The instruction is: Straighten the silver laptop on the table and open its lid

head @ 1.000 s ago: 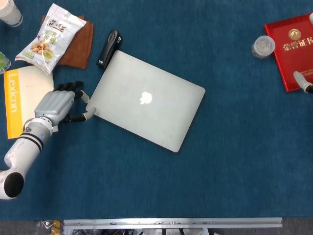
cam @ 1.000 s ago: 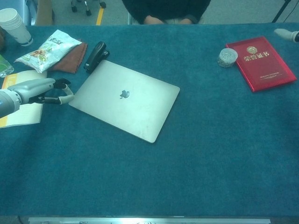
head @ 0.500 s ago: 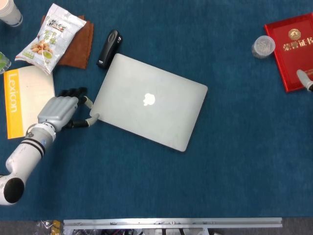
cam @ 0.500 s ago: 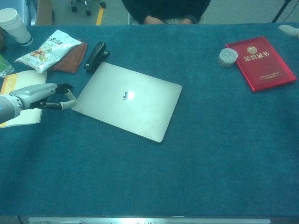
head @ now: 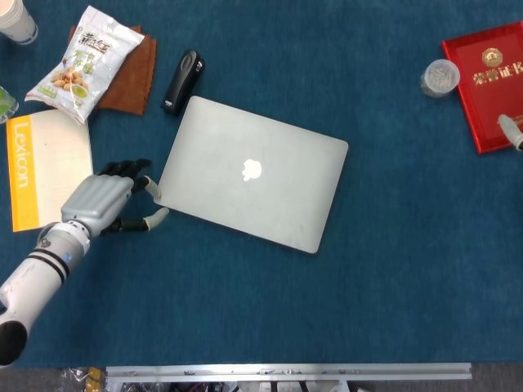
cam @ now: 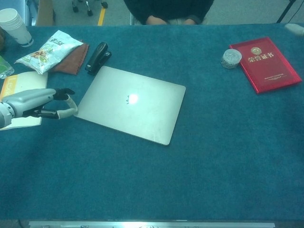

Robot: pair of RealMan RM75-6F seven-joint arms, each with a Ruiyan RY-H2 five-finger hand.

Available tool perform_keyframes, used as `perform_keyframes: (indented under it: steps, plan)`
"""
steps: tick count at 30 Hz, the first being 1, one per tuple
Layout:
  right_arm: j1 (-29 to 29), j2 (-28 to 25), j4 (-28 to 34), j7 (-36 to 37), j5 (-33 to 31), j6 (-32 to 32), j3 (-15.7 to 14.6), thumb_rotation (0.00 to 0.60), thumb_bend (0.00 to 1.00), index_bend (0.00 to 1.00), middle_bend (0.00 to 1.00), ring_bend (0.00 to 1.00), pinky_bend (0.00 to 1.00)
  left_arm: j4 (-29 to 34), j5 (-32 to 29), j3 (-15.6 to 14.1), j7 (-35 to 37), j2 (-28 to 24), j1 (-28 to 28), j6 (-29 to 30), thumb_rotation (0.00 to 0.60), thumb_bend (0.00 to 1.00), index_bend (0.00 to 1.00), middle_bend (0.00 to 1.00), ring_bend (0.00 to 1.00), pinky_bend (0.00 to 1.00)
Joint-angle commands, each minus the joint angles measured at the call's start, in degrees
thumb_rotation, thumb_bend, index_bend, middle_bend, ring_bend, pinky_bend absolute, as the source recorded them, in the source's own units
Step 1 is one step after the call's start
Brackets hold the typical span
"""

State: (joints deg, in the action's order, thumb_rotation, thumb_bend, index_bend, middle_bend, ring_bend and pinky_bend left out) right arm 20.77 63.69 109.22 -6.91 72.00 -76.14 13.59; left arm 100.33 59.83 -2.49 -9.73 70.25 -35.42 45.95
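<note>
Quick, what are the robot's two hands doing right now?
Left hand: open, fingertips against the closed silver laptop edge, holding nothing.
Right hand: only a tip shows; cannot tell.

The silver laptop [head: 254, 173] has turned a little and slid to the right. The left hand [head: 100, 204] moved nearer, its fingers [head: 153, 186] following the laptop's left edge.

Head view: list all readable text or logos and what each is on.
"Lexicon": yellow spine strip of the book at left.
Apple logo, no words: lid of the silver laptop.
Gold emblem and characters: red booklet, too blurred to read.
Snack bag print: too small to read.
</note>
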Motion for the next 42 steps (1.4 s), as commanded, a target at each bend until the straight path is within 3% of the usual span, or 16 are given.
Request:
perform_keyframes:
  steps: [1, 8, 15, 24, 42]
  plan:
    - [0.07, 0.14, -0.03, 0.01, 0.05, 0.07, 0.01, 0.600, 0.20, 0.00, 0.01, 0.00, 0.02, 2.86, 4.27, 0.08, -0.45, -2.03, 0.23, 1.78, 0.152, 0.28, 0.27, 0.07, 0.00, 0.00]
    - [0.32, 0.54, -0.10, -0.49, -0.11, 0.27, 0.06, 0.600, 0.20, 0.00, 0.01, 0.00, 0.02, 4.64, 13.17, 2.00, 1.85, -2.93, -1.80, 1.47, 0.195, 0.28, 0.23, 0.11, 0.00, 0.00]
    - [0.65, 0.25, 0.54, -0.95, 0.24, 0.42, 0.27, 0.600, 0.20, 0.00, 0.01, 0.00, 0.02, 1.22, 15.31, 4.05, 3.25, -0.94, -5.60, -2.36, 0.214, 0.28, 0.12, 0.12, 0.02, 0.00]
    - [1.78, 0.74, 1.42, -1.43, 1.02, 1.85, 0.06, 0.600, 0.20, 0.00, 0.01, 0.00, 0.02, -2.82, 12.33, 6.25, 0.88, 3.27, -10.26, -6.30, 0.244, 0.28, 0.10, 0.10, 0.02, 0.00]
    - [4.70, 3.30, 3.67, -5.17, 2.09, 4.01, -0.37, 0.600, 0.20, 0.00, 0.01, 0.00, 0.02, -11.99, 0.35, 9.06, -6.87, 11.20, -19.65, -10.95, 0.266, 0.28, 0.11, 0.10, 0.02, 0.00]
